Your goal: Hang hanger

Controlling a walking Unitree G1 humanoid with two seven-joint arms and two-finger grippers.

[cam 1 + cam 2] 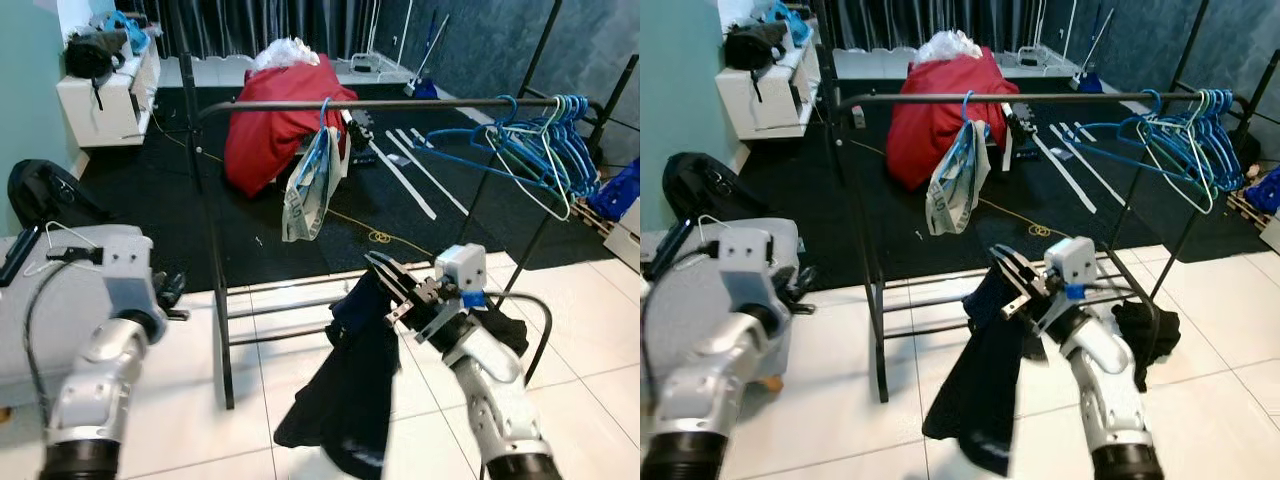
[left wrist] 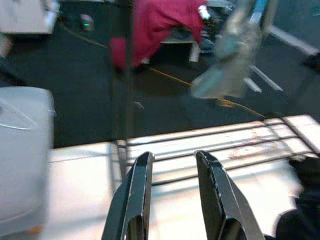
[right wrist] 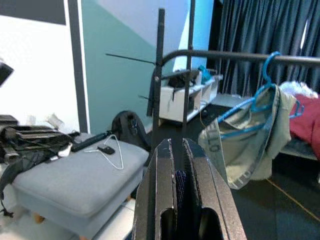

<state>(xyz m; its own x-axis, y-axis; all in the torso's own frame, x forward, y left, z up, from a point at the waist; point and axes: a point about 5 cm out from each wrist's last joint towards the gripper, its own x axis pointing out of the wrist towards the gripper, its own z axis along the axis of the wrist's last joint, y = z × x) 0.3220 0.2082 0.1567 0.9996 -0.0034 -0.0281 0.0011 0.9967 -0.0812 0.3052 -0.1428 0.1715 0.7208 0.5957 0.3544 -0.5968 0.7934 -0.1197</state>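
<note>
Judging from how things lie, the hanging is only partly done: the right gripper [image 1: 392, 277] has its two black fingers pressed together on a dark garment [image 1: 350, 390], which droops from the pinch toward the white tiled floor [image 1: 270, 380] in front of the clothes rack [image 1: 350, 104] and well below its top rail. Whether a hanger sits inside that dark cloth cannot be told; none shows at the pinch. What seems left is to lift the load up to the rail and hook it on between what already hangs there. The left gripper [image 2: 172, 200] holds nothing, its fingers apart with a clear gap, hovering low on the near side of the rack's left post, above the tiles. Counting what is on the rail: one blue hanger carrying a pale grey-green garment [image 1: 308, 190] near the rail's middle, and one bunch of bare blue and pale hangers [image 1: 545, 145] crowded at the rail's right end, too tangled to count singly. Under the rack's right end lies one more dark heap of cloth [image 1: 510, 330] on the floor. Beyond the rack sits one red bag [image 1: 275, 125] on the dark carpet. Left of the rack stands one grey ottoman [image 3: 75, 175] with one thin white wire hanger [image 3: 112, 150] lying on top.
</note>
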